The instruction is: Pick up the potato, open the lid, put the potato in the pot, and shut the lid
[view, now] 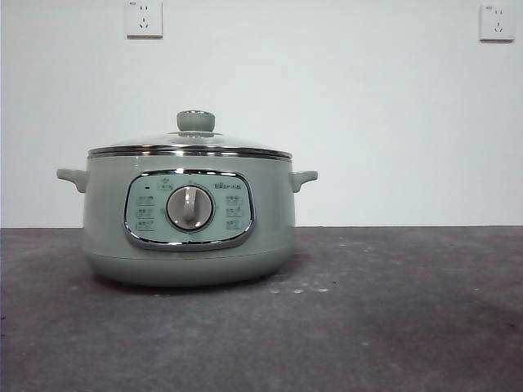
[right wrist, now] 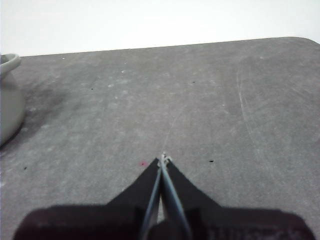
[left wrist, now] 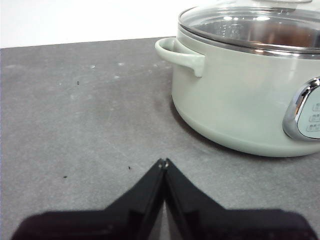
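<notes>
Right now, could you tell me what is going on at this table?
Nothing is being handled. The pot sits on the table with its lid on. Both grippers are shut and hold nothing: the left gripper beside the pot, the right gripper over bare table. No potato shows on the table.

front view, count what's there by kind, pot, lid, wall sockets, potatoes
pot: 1
lid: 1, seated on the pot
wall sockets: 2
potatoes: 0 in plain view
total: 4 things
</notes>
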{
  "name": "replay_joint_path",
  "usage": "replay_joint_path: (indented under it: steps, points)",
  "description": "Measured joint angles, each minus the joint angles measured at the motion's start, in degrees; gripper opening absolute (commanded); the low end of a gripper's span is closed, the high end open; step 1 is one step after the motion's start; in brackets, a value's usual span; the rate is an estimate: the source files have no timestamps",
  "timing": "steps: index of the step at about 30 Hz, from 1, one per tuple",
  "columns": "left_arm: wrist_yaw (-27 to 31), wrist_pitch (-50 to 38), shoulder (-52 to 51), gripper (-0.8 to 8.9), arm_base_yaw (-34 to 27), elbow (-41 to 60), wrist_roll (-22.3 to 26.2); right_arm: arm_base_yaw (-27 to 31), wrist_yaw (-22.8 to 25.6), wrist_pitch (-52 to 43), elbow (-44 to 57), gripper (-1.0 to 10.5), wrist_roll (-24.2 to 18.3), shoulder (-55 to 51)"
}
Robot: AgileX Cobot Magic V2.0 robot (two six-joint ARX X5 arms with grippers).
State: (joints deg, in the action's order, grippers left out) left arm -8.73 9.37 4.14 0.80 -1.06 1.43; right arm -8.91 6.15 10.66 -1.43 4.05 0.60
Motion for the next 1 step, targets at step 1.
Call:
replay_joint_path:
  steps: [1]
  points:
    - [0.0, 0.0, 0.0, -0.04, 0.0, 0.0, 0.0, 0.0, 0.0, 0.0, 0.0, 0.0, 0.0, 0.0]
